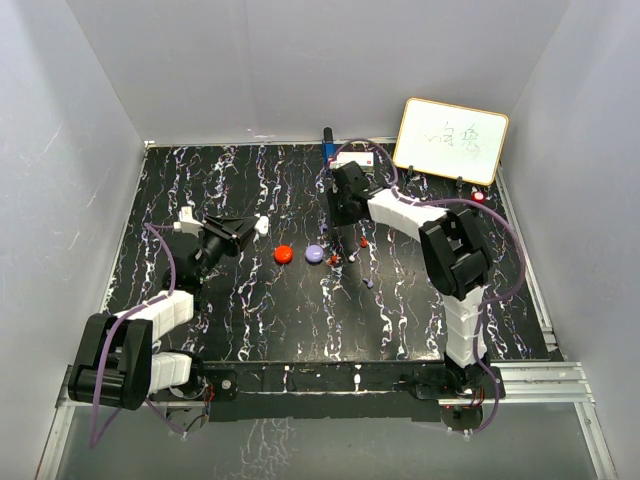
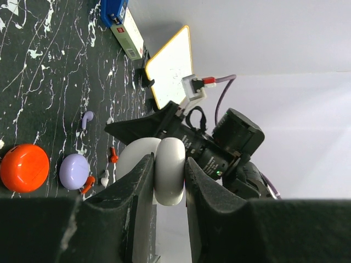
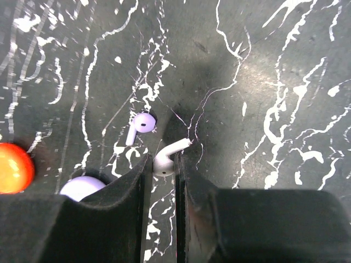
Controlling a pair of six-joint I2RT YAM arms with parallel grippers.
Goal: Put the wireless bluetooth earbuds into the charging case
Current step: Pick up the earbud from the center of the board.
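Right gripper (image 3: 163, 160): fingers nearly together, pinching one white earbud (image 3: 174, 147) at my fingertips, with its stem poking out ahead. Purple earbud (image 3: 141, 125): one, just past those fingertips and to their left in the wrist view, not touching them. Left gripper (image 2: 169, 162): clamped tight on one white charging case (image 2: 171, 143). Ahead of that hand and left of its fingers lie a red earbud (image 2: 113, 156) and a second red earbud (image 2: 88, 185). Pucks nearby: one red puck (image 2: 24, 167), one purple puck (image 2: 74, 171).
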